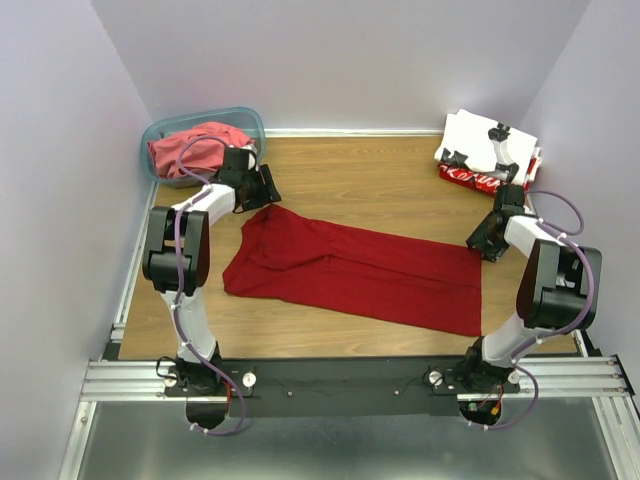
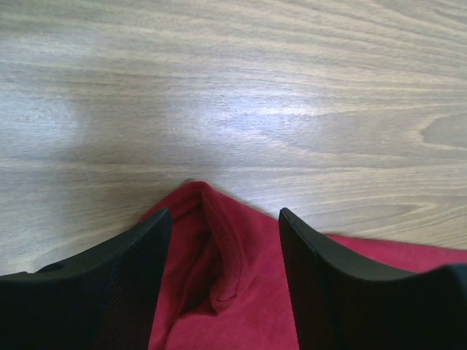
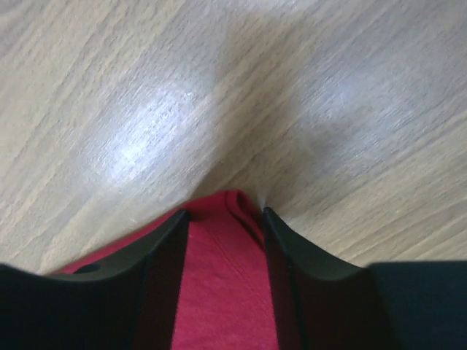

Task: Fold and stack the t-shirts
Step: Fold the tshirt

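I'm not reading anything for certain on my feeds. From the top camera I'm seeing white lettering on the red shirt (image 1: 470,180) lying at the far right, under another one, but it's coming through too small for me to be making out a single letter. The white shirt (image 1: 480,135) on top of it is carrying black prints, and I'm not picking out any word or number in them. Both wrist cameras are giving me no writing at all.

Overhead; wrist close-ups on red shirt (image 1: 350,270)
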### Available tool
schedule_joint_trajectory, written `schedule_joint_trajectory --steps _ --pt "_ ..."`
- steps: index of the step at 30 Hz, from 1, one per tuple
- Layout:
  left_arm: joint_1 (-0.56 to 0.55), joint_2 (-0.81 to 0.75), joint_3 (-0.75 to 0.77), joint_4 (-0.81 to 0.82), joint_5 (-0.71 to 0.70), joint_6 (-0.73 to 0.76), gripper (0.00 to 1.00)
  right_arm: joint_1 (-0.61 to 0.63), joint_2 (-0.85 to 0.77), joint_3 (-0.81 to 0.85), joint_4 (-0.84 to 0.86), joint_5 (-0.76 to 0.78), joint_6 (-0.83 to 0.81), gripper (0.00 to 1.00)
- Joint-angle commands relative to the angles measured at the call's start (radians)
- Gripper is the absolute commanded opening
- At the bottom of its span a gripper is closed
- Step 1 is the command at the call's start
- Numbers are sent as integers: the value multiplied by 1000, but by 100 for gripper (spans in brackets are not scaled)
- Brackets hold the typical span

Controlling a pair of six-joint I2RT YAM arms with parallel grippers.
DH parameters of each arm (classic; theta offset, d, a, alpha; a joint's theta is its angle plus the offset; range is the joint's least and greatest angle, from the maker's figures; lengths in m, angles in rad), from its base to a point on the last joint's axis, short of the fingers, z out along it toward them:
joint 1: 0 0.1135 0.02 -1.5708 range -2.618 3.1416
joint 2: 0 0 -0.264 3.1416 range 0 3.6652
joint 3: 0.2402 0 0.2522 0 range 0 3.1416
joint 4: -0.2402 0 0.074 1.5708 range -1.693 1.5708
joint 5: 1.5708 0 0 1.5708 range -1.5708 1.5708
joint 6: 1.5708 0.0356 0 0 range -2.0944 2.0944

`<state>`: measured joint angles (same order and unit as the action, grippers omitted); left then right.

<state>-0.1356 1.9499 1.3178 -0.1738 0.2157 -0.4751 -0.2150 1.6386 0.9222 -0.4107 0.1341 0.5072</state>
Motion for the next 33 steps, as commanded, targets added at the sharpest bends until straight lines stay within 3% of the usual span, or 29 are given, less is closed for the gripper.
schedule_joint_trajectory --steps 1,5,6,7,8,17,33 --pt "-12 23 14 8 -48 9 65 -7 38 21 21 -28 10 49" --pt "-18 41 14 4 -56 18 52 -7 55 20 21 -24 7 42" --pt "-18 43 12 3 -59 20 47 -7 56 18 20 -19 7 35" --pt "-18 46 11 0 -68 23 41 -7 61 14 19 -11 11 19" --pt "-18 47 9 -1 -73 24 38 -9 64 12 19 -8 14 15" --pt "-18 66 6 10 -71 35 0 -9 95 23 19 13 11 3" --pt "-16 -32 27 -23 -265 12 0 -9 185 234 -23 107 -72 2"
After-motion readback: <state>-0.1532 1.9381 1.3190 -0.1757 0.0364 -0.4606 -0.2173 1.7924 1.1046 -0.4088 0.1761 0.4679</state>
